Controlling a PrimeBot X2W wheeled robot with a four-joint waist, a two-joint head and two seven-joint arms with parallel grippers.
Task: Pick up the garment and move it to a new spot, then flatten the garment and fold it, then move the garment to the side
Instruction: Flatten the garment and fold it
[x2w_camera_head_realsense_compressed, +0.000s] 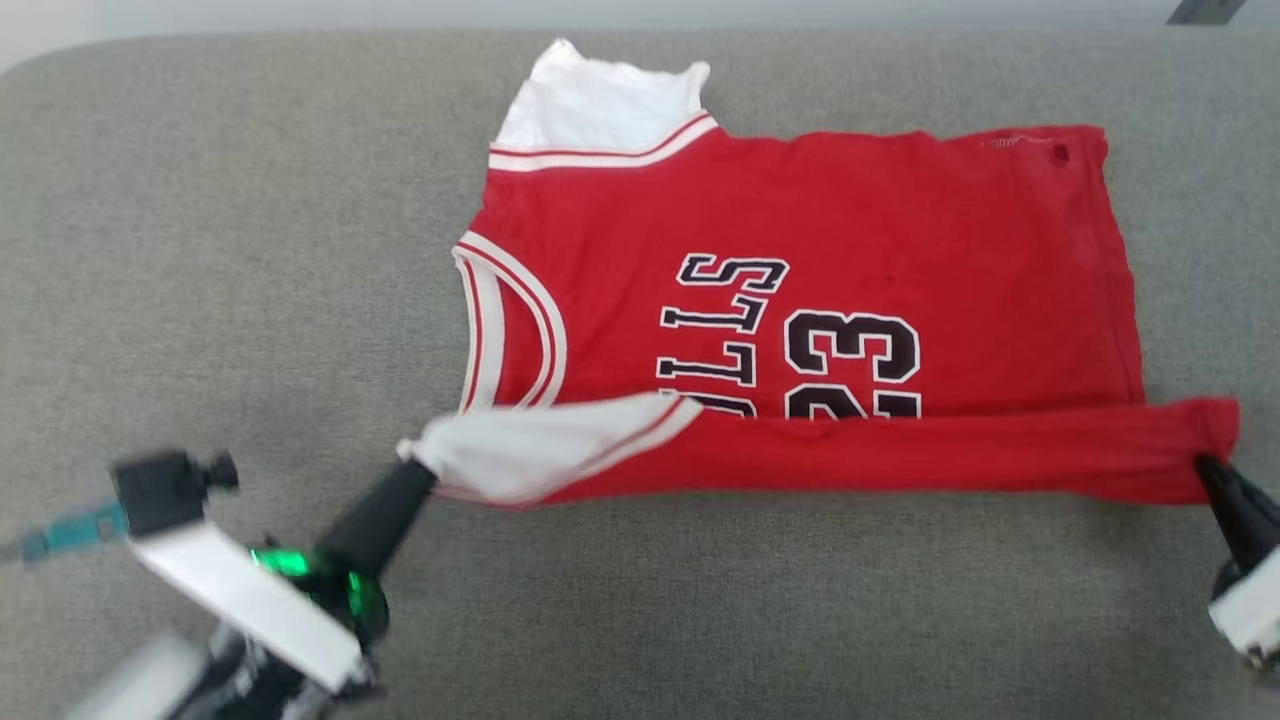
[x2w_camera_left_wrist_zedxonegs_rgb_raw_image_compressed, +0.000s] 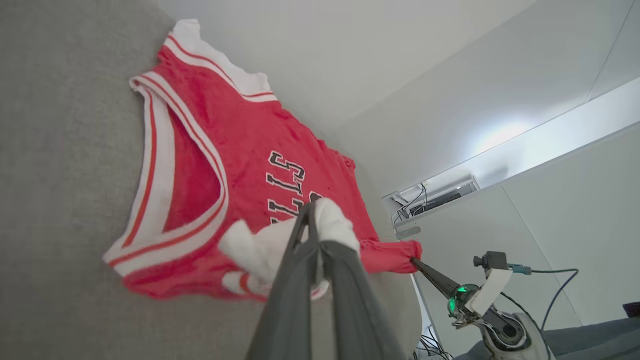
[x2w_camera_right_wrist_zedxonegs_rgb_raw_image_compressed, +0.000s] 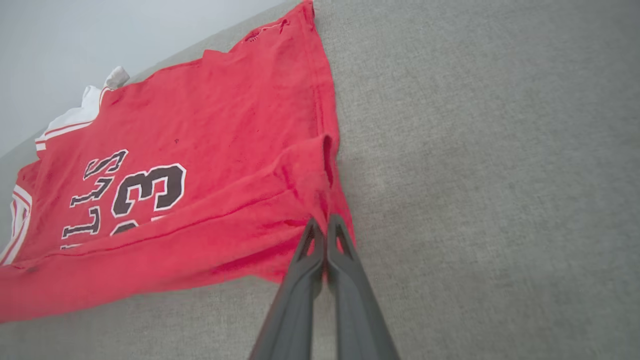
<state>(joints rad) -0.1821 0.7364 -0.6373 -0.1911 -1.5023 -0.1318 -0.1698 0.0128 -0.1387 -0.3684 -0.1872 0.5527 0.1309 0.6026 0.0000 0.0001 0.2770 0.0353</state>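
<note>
The garment (x2w_camera_head_realsense_compressed: 800, 300) is a red jersey-style shirt with white sleeves, striped trim and black lettering, spread on a grey fabric surface (x2w_camera_head_realsense_compressed: 200, 250) with its collar to the left. Its near long edge is lifted and folded over toward the middle. My left gripper (x2w_camera_head_realsense_compressed: 418, 462) is shut on the white near sleeve (x2w_camera_left_wrist_zedxonegs_rgb_raw_image_compressed: 260, 245), seen pinched between the fingers (x2w_camera_left_wrist_zedxonegs_rgb_raw_image_compressed: 310, 215) in the left wrist view. My right gripper (x2w_camera_head_realsense_compressed: 1205, 465) is shut on the red hem corner (x2w_camera_right_wrist_zedxonegs_rgb_raw_image_compressed: 325, 200) at the near right. The garment (x2w_camera_right_wrist_zedxonegs_rgb_raw_image_compressed: 200, 125) lies flat beyond that fold.
The grey surface (x2w_camera_right_wrist_zedxonegs_rgb_raw_image_compressed: 500, 150) stretches wide around the shirt, with bare room at left, right and front. A pale wall (x2w_camera_head_realsense_compressed: 640, 12) runs behind its far edge. In the left wrist view the right arm (x2w_camera_left_wrist_zedxonegs_rgb_raw_image_compressed: 470, 300) with a green light and cables stands beyond.
</note>
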